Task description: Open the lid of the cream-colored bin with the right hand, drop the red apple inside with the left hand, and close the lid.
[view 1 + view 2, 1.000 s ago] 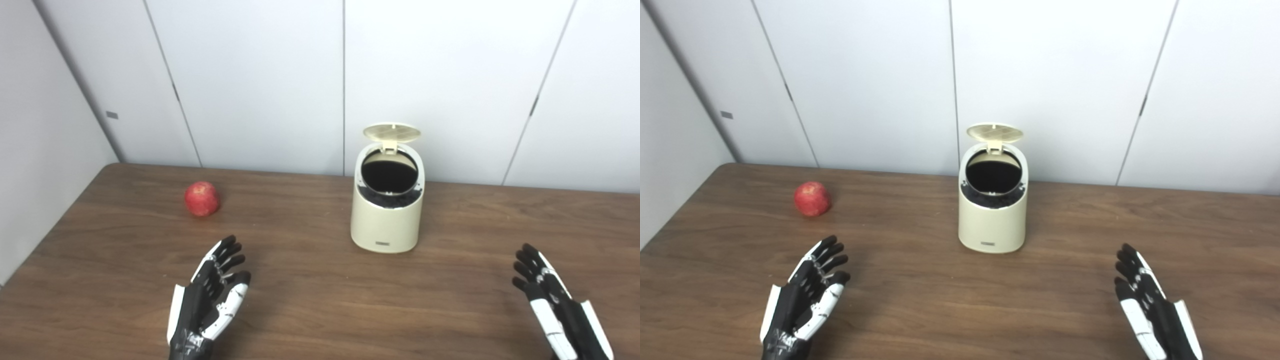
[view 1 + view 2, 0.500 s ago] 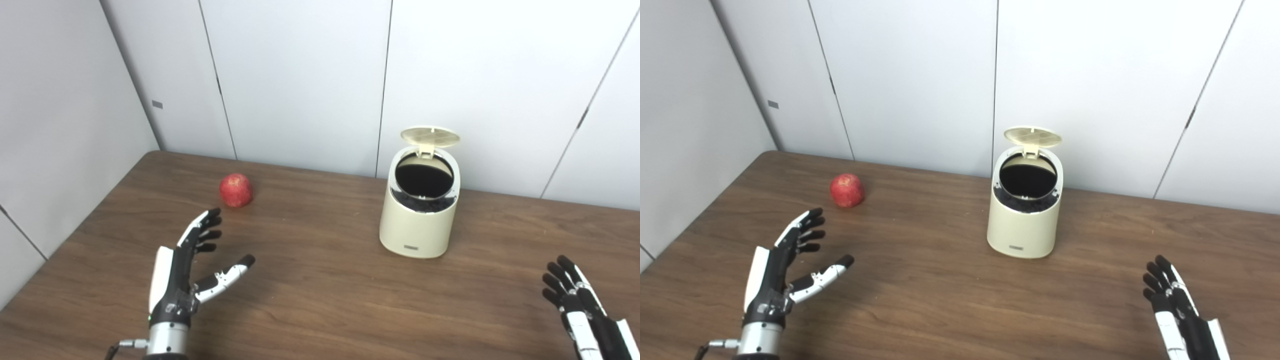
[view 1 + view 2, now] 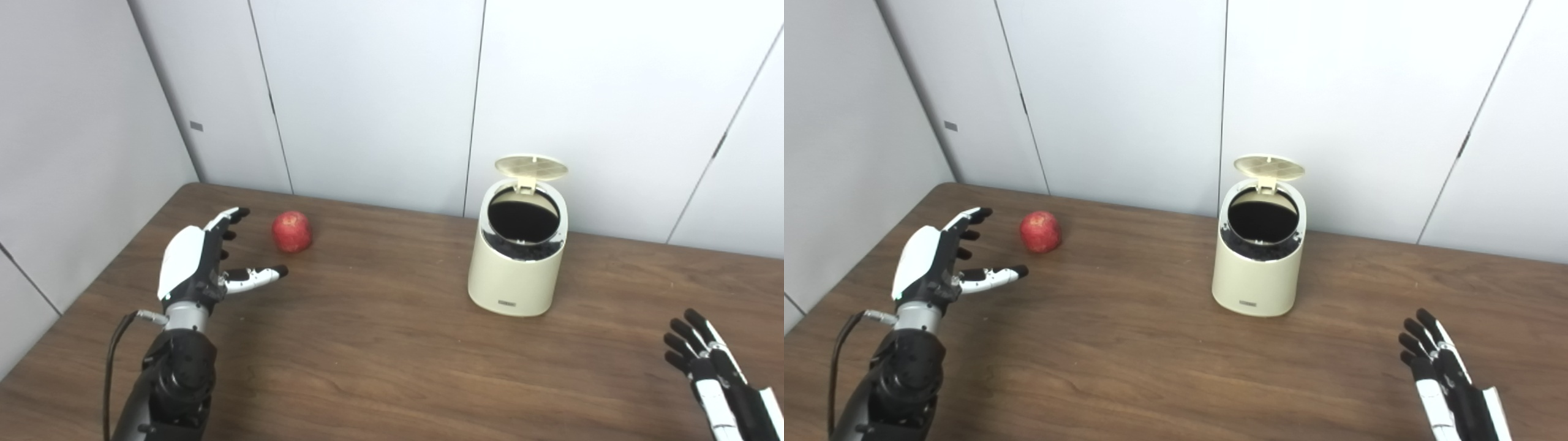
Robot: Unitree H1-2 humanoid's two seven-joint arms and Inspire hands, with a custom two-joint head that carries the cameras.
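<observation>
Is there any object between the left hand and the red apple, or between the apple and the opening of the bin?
Nothing visible. The left hand is open beside the red apple, only bare table between. From apple to cream-colored bin the wood is also free, and the lid stands up.

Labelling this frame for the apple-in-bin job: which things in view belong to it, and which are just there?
Job:
- red apple, on the table
- cream-colored bin, lid up
- left robot hand, open beside the apple
- right robot hand, open, waiting

Just there:
- table
- wall panels
</observation>
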